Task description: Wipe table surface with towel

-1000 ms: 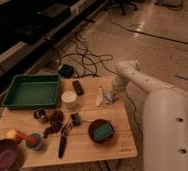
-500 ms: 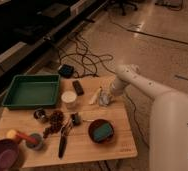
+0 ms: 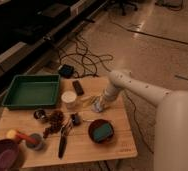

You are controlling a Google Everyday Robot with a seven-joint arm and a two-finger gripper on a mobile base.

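The table surface (image 3: 122, 137) is a pale wood plank top filling the lower left of the camera view. The towel (image 3: 99, 105) is a small pale wad lying on it right of the white cup (image 3: 69, 99). My white arm reaches in from the right and comes down on the towel. The gripper (image 3: 101, 103) is right at the towel, low over the wood.
A green tray (image 3: 16, 102) sits at the back left, a dark remote (image 3: 78, 87) behind the cup. A dark bowl with a teal block (image 3: 101, 131) lies near the front. Pine cones, a knife (image 3: 62, 143), a small can and a purple bowl (image 3: 4, 155) crowd the left front. Cables trail on the floor behind.
The view has not shifted, so the table still sits in the same place. My arm and the towel have moved closer to the cup.
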